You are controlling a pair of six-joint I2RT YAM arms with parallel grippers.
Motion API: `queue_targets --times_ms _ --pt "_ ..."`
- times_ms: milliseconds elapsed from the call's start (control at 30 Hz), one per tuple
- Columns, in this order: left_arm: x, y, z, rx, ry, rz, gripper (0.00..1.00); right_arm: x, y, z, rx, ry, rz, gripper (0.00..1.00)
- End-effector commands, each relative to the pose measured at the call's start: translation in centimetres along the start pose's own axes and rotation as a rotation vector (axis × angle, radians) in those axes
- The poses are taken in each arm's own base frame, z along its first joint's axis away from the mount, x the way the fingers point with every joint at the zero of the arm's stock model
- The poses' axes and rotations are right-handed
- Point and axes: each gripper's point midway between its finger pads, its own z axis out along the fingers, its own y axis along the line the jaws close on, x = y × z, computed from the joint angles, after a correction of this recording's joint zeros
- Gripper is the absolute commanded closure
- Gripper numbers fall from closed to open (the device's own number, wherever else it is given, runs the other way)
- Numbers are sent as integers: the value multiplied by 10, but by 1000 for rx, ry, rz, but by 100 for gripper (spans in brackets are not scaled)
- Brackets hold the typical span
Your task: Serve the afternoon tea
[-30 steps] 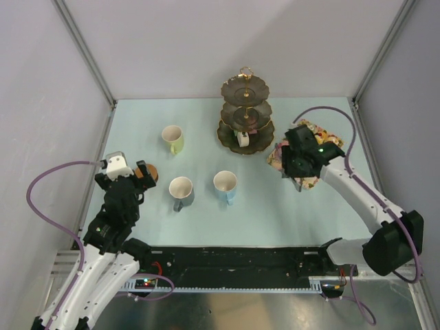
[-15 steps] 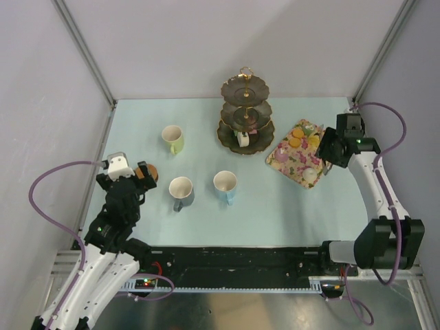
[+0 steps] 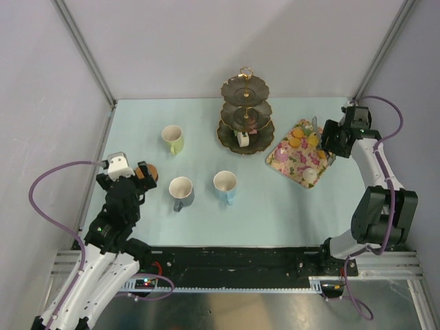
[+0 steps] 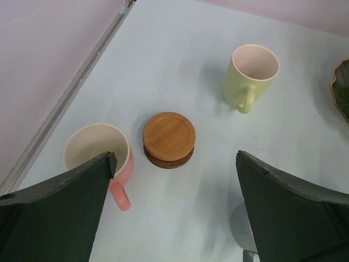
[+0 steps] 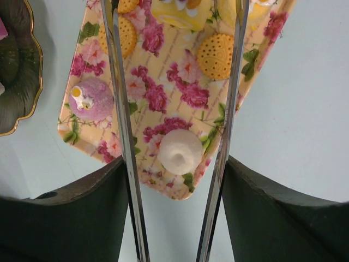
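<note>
Wooden coasters [image 4: 169,139] look matt and grained, the yellow-green mug [image 4: 250,76] smoothly glazed, the stand [image 3: 242,89] dark and glossy.

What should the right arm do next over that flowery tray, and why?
Probably lower a little and close on a yellow cake: the right arm's open fingers hang over the yellow cakes on the tray, holding nothing, and the cakes seem meant for the tiered stand nearby.
</note>
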Motion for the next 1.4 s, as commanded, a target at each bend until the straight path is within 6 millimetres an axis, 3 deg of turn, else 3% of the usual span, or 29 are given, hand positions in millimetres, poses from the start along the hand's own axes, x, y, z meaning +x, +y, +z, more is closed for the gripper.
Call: queue_targets --times_ms 0,367,833,933,1133,1367 --pt "-8 -2 0 9 -30 -1 0 -27 11 4 -78 -55 -57 33" --pt "-9 -3 -1 19 -34 -6 0 -6 18 21 -102 50 -87 36" --pt "-10 -4 -2 28 -37 -10 0 36 31 3 -11 183 -112 41" --pt "-10 -4 -2 26 -40 -11 0 45 45 -1 -18 198 -158 42" --pt "-11 -3 -2 25 -44 -13 0 45 45 0 11 187 -185 44" --pt "-11 -2 -2 21 -45 -12 0 39 29 8 79 173 -180 47"
